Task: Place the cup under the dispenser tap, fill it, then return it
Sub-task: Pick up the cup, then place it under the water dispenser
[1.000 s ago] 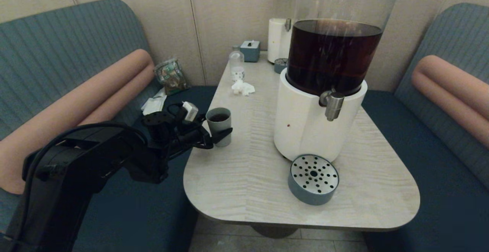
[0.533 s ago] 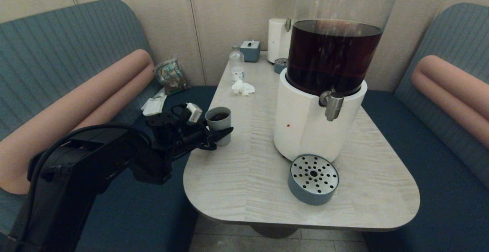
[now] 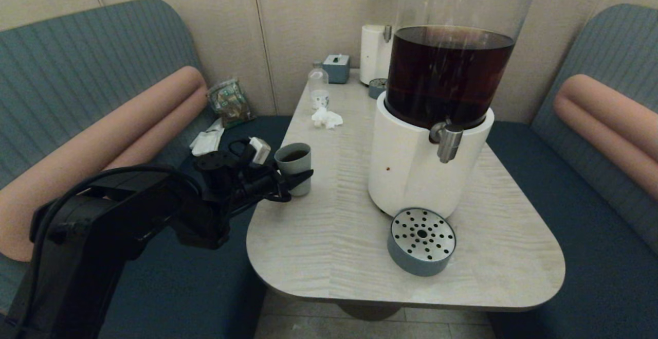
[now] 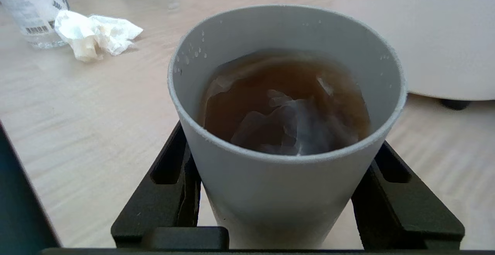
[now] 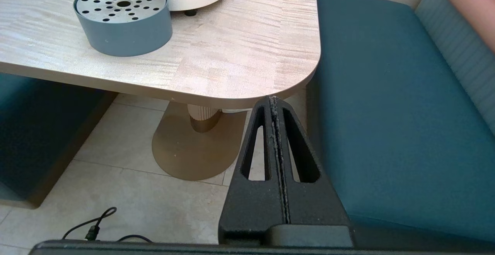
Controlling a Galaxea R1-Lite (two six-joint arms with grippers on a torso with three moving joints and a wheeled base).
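Observation:
The grey-blue cup [image 3: 294, 166] holds brown liquid and is upright at the table's left edge, well left of the dispenser tap [image 3: 449, 143]. My left gripper [image 3: 297, 178] reaches in from the bench side and is shut on the cup; a black finger presses each side of its wall. The left wrist view shows the cup [image 4: 270, 197] between the fingers of the left gripper [image 4: 282, 142], with drops on its inner wall. Whether its base rests on the tabletop is hidden. My right gripper [image 5: 273, 100] hangs shut and empty below the table's near right corner.
The big dispenser [image 3: 411, 174] with dark liquid stands mid-table, with the round drip tray [image 3: 421, 241] in front of it. A clear bottle [image 3: 318, 88], crumpled tissue [image 3: 326, 118], tissue box [image 3: 336, 68] and slim white dispenser [image 3: 374, 53] stand at the back. Benches flank both sides.
The left gripper and the cup have shifted a few pixels up and left; the wrist tilted slightly. The right arm has stayed put.

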